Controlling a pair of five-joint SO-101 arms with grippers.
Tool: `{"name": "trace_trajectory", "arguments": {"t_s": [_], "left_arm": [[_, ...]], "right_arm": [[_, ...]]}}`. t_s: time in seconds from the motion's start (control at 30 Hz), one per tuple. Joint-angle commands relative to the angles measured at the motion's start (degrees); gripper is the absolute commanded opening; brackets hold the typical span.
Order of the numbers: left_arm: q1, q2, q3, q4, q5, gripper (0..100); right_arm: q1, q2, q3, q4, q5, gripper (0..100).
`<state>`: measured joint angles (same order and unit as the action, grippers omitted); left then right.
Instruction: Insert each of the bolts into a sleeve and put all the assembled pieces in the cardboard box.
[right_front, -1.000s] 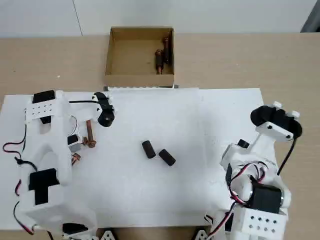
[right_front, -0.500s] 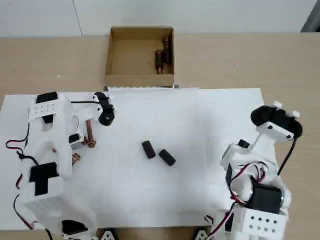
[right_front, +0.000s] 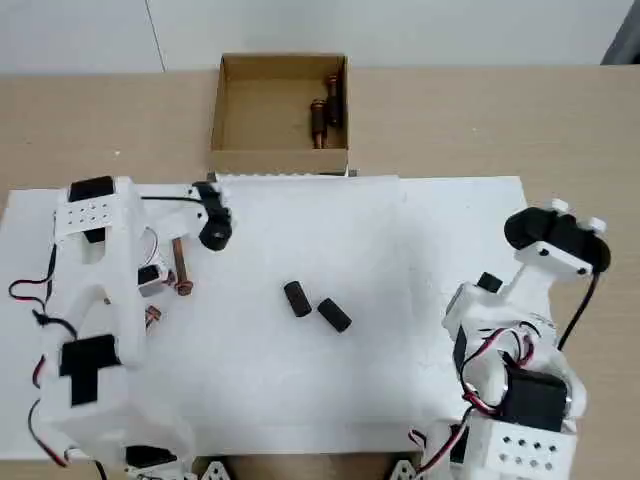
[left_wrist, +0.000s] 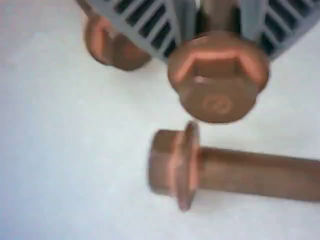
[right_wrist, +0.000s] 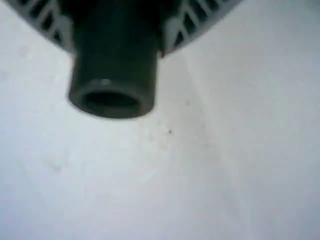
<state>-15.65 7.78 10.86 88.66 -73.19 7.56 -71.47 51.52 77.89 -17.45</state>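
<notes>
Where the white mat (right_front: 380, 380) nears its left edge, the left gripper (left_wrist: 216, 17) is clamped on a copper bolt (left_wrist: 218, 82), a second bolt (left_wrist: 225, 170) lying flat beside it and a third bolt (left_wrist: 112, 45) near. Just past the mat's far edge sits the cardboard box (right_front: 258, 105), assembled pieces (right_front: 325, 112) at its right wall; mid-mat, a black sleeve (right_front: 297, 298) and a second sleeve (right_front: 334, 315) lie side by side. Near the mat's right edge the right gripper (right_wrist: 117, 15) grips a third sleeve (right_wrist: 112, 75).
</notes>
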Motion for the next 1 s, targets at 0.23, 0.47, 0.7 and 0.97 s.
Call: {"name": "trace_trajectory", "arguments": {"t_s": [0.23, 0.47, 0.7, 0.97], "left_arm": [[8.70, -22.86, -2.51, 1.58, 18.46, 1], [13.36, -30.95, -2.51, 1.58, 26.99, 1], [14.77, -41.76, 5.85, -10.37, 27.16, 1], [19.52, -67.25, 32.75, -27.60, 33.49, 0]], "right_arm": [[0.04, -0.75, -7.74, 1.89, 6.86, 0.3], [-0.04, -0.75, -10.73, 6.55, 12.40, 0.3], [-1.19, -4.18, -13.63, 11.91, 17.23, 0.3], [-11.03, -16.75, -5.98, 9.89, 19.52, 0.3]]}}
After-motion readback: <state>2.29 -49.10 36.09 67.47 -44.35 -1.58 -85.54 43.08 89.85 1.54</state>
